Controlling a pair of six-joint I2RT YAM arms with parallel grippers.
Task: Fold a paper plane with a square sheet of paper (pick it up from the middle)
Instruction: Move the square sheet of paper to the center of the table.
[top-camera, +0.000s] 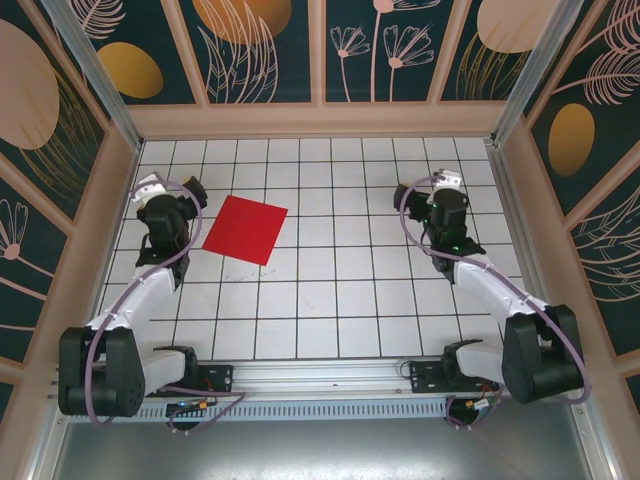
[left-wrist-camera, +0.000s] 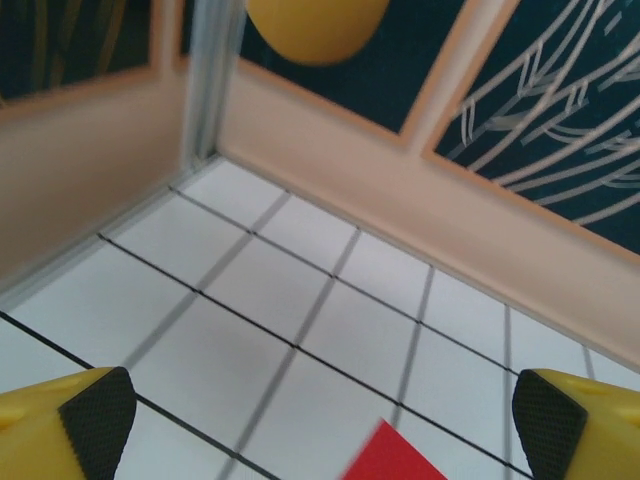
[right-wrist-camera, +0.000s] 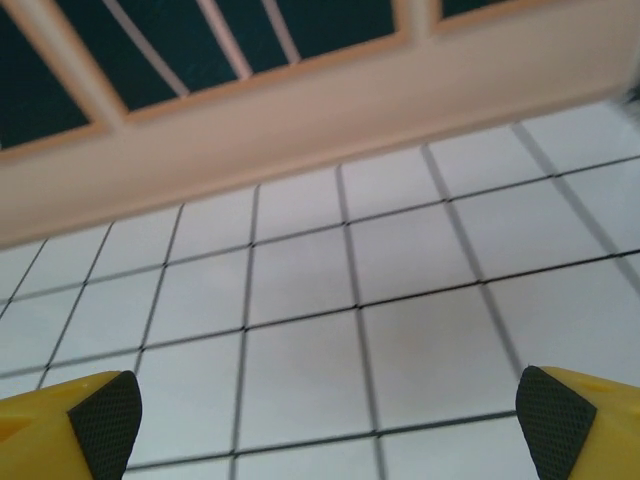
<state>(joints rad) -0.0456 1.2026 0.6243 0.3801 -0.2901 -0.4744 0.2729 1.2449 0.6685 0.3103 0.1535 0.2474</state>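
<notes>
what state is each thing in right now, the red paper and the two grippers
square sheet of paper: lying flat on the table, unfolded, no creases visible, not gripped
left gripper: jaws wide open, holding nothing, next to the sheet's left side
right gripper: jaws wide open, holding nothing, over bare tiles far from the sheet

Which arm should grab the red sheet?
Left. The left claw, open, hangs beside the flat square sheet of paper, whose corner shows in its wrist view; the right claw, open, is far across the table.
</notes>
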